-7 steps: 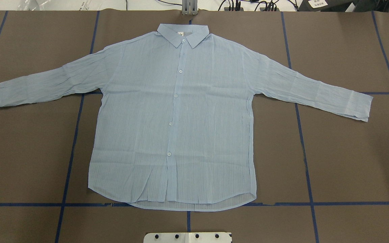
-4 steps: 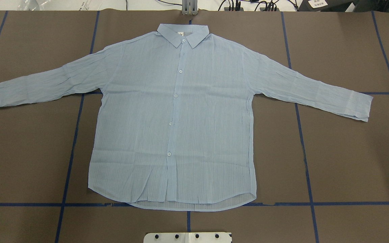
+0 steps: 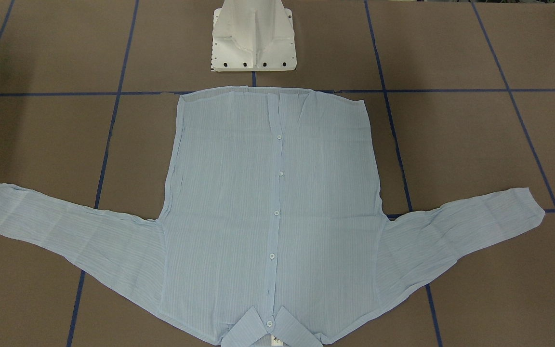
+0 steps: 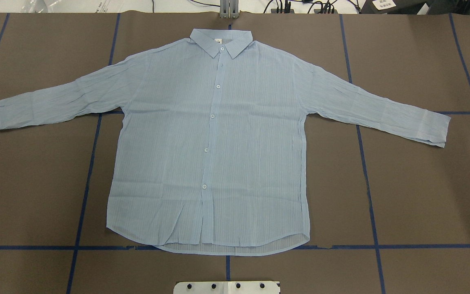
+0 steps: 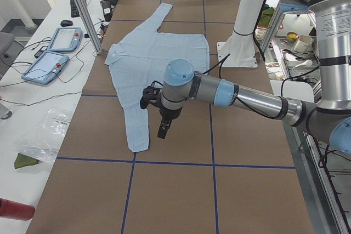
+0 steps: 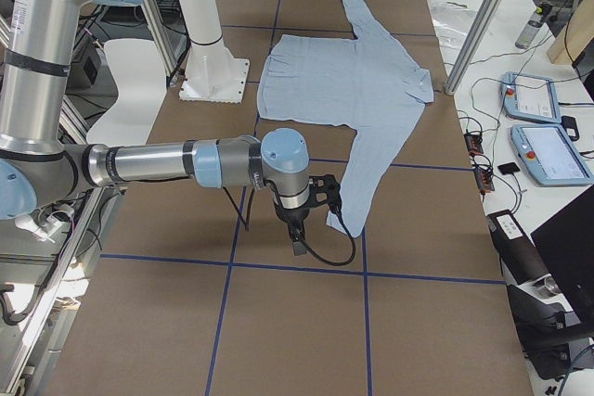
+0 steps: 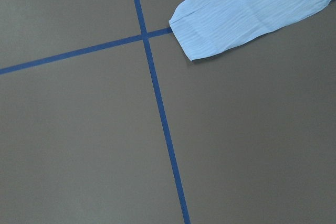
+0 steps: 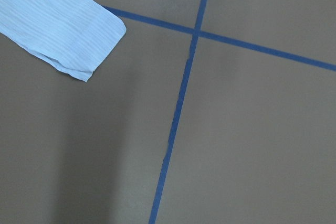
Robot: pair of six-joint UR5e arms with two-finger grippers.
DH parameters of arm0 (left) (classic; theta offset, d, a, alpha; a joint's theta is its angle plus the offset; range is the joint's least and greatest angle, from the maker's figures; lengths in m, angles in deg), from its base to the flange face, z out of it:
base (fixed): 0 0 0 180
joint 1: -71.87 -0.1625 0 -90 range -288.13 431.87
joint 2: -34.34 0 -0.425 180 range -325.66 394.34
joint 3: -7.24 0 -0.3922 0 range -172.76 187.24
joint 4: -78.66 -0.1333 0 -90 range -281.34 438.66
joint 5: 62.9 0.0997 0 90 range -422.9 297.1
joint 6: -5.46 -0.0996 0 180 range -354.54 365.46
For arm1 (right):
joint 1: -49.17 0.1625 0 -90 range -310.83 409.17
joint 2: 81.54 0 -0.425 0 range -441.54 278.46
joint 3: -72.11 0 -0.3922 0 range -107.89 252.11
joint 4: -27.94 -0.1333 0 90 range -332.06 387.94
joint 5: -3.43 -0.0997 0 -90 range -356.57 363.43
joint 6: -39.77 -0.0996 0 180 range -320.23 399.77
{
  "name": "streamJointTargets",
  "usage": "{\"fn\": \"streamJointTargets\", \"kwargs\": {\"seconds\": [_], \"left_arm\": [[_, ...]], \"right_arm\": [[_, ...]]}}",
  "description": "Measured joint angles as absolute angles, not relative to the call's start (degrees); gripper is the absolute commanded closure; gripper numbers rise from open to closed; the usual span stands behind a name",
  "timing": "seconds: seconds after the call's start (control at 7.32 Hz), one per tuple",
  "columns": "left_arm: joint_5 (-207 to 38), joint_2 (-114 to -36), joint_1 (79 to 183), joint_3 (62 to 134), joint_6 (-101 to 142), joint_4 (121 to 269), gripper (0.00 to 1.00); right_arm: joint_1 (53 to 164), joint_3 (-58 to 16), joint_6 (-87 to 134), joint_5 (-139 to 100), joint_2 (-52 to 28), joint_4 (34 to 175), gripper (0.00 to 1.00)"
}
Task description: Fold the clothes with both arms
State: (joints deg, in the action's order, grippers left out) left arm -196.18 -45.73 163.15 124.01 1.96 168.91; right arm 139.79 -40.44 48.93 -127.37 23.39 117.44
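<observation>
since the shirt lies flat, buttoned and fully spread on the brown surface, no fold is made yet and all the folding is left. my left hand hangs beside one cuff, my right hand beside the other. whether either hand is wide or narrow i cannot tell.

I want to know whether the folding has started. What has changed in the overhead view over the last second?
Nothing has visibly changed. The shirt lies spread flat and buttoned in the same spot, with the same creases, and nothing has taken hold of it.
</observation>
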Motion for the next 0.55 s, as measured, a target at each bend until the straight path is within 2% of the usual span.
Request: {"fn": "streamJointTargets", "kwargs": {"seconds": [0.55], "left_arm": [[-196.29,-51.14,163.44,119.08,6.30,184.95,0.00]], "right_arm": [[139.78,-39.21,45.46,-127.76,22.42,109.63,0.00]]}}
